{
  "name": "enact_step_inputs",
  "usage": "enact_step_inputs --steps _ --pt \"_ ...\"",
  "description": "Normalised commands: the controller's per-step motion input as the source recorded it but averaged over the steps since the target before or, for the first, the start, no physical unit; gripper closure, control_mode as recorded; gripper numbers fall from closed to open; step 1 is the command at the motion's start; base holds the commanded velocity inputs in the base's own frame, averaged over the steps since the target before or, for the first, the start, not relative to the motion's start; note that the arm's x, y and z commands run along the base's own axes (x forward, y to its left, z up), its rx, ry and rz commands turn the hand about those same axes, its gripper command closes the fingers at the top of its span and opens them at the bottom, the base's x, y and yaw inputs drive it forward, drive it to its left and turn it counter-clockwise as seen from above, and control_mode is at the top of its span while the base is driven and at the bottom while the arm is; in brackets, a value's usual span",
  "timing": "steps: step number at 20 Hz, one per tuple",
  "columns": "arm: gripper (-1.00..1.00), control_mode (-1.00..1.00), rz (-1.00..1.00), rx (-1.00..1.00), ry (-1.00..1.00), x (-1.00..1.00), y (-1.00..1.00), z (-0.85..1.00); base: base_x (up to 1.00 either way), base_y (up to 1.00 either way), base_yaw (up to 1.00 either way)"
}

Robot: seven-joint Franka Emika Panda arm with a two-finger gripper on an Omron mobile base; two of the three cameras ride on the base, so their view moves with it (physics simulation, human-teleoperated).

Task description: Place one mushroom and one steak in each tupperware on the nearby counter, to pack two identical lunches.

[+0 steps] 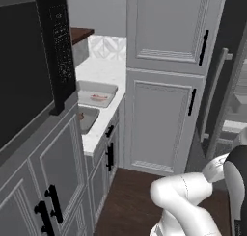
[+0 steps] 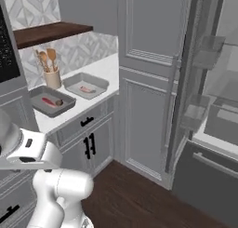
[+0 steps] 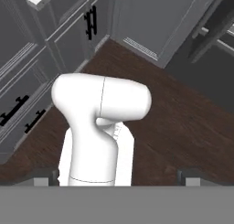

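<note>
Right now your gripper [image 3: 118, 181] stands wide open, holding nothing; each tupperware [image 2: 86, 86] on the counter [image 2: 104, 69] has a steak [image 2: 86, 89], the nearer also a mushroom [image 2: 59, 102].

We see a home kitchen: white counter [image 2: 100, 70] w/ grey cabinets [image 2: 88, 141], utensil jar [image 2: 52, 77], open fridge [image 2: 214, 106] at right.

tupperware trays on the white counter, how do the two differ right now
The nearer tupperware holds a red steak with a brown mushroom beside it; the farther tupperware holds a paler pinkish steak, and no mushroom can be made out in it. The nearer one sits by the counter's front edge, the farther one deeper along it. Both are shallow grey rectangular trays with raised rims.
</note>
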Motion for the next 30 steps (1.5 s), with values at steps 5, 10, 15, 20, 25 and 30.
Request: enact_step_inputs --steps 5,10,15,20,25,30 --pt "-1.0 1.0 0.0 0.0 0.0 0.0 0.0 0.0 -0.46 -0.86 -0.51" --pt "-1.0 1.0 0.0 0.0 0.0 0.0 0.0 0.0 -0.05 -0.98 -0.5" --pt "-1.0 1.0 0.0 0.0 0.0 0.0 0.0 0.0 0.43 -1.0 -0.12" --pt "-1.0 1.0 0.0 0.0 0.0 0.0 0.0 0.0 1.0 -0.49 -0.05" --pt "-1.0 1.0 0.0 0.0 0.0 0.0 0.0 0.0 0.95 -0.08 -0.1" --pt "-1.0 1.0 0.0 0.0 0.0 0.0 0.0 0.0 0.61 0.0 -0.22"
